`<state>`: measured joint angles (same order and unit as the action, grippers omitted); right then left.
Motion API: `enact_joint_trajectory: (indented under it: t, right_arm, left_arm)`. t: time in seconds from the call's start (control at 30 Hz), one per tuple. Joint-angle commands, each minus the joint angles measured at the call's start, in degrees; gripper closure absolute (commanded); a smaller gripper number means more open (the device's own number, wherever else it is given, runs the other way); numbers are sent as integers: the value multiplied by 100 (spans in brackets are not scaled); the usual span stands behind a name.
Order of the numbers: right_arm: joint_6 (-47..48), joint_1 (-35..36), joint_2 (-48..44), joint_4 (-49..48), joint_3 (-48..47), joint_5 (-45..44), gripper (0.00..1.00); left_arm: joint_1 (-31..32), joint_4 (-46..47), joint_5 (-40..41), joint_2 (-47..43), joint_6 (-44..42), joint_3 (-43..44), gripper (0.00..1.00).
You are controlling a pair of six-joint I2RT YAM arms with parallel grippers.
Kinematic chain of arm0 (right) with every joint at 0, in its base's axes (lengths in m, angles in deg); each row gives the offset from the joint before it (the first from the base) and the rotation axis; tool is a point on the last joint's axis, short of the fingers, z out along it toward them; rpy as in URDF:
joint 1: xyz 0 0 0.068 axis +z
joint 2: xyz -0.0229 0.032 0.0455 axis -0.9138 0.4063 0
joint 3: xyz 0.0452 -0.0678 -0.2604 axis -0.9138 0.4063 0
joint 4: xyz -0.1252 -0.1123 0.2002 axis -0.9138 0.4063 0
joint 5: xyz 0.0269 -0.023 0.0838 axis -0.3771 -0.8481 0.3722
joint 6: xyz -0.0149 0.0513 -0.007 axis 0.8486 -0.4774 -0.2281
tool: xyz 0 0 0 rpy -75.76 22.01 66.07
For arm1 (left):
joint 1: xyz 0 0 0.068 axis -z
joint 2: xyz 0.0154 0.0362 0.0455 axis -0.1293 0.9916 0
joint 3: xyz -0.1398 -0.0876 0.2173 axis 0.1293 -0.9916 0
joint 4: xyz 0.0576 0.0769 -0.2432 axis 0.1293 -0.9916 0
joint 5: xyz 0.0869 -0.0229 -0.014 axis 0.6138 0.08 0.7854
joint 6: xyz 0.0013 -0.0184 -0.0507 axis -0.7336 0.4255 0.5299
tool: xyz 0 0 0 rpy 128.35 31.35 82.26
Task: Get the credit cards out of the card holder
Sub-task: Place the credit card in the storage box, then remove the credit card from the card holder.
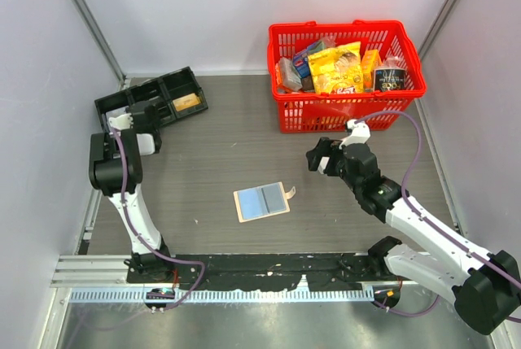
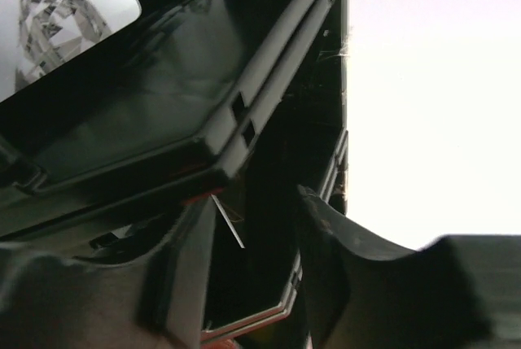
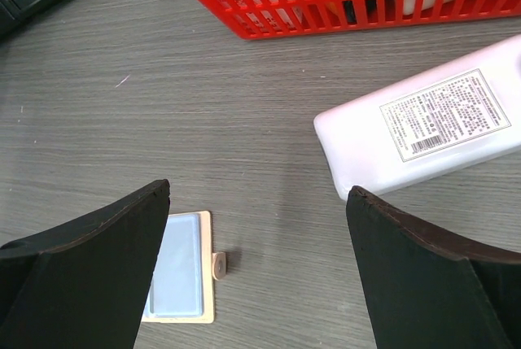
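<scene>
Right gripper (image 3: 259, 202) fingers (image 3: 89, 276) fill the bottom corners of the wrist view, spread wide and holding nothing, above the grey table (image 3: 244, 121). Just behind the left finger lies the one card holder (image 3: 181, 272), flat, blue panel up, its small tan tab (image 3: 217, 265) on the right edge. Only this view shows a white packet (image 3: 423, 125) with a printed label, lying near the red basket (image 3: 326, 7).

From above, the holder sits mid-table, well apart from both arms, showing one blue and one grey panel. That view also takes in the one basket, filled with packaged goods, and one black tray (image 1: 181, 85) of three compartments with a single gold card (image 1: 187, 102) in the right one.

Pressed close over the tray, the left gripper (image 2: 251, 198) has its fingers apart with dark tray walls between them, and nothing is clearly gripped.
</scene>
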<state>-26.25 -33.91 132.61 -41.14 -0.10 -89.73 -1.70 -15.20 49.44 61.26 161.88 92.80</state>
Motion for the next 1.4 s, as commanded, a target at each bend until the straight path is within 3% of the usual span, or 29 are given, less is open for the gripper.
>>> enact_joint_trajectory:
  t: [0.0, 0.17, 0.5, 0.6, 0.73, 0.93, 1.2, 1.37]
  right_arm:
    - [31, -21, -35, -100, -306, 165, 7]
    - [66, -13, -9, 164, -544, 297, 7]
    - [128, 5, 816, 357, -913, 2105, 10]
    - [75, 153, 1089, 401, -1027, 2283, 11]
    - [101, 540, 1511, 760, -1326, 2257, 12]
    - [-118, 1068, 2152, 937, -1590, 2038, 19]
    - [-382, 1411, 2970, 1130, -1844, 1660, 27]
    - [-400, 1464, 3427, 1149, -1924, 1580, 32]
  left_arm:
    - [-37, 33, 13, -571, -117, -243, 45]
    - [-54, -72, -215, -1098, -100, -595, 30]
    - [411, -1213, -1655, -3057, -1381, -1202, 26]
    - [858, -2292, -2095, -3769, -2337, -1211, 26]
    - [1781, -3742, -2009, -4596, -3490, -1211, 26]
    - [3029, -5143, -1668, -5458, -4019, -1509, 23]
    - [4839, -5996, -928, -5249, -3826, -1571, 19]
    - [5228, -6014, -1041, -4599, -3765, -1457, 19]
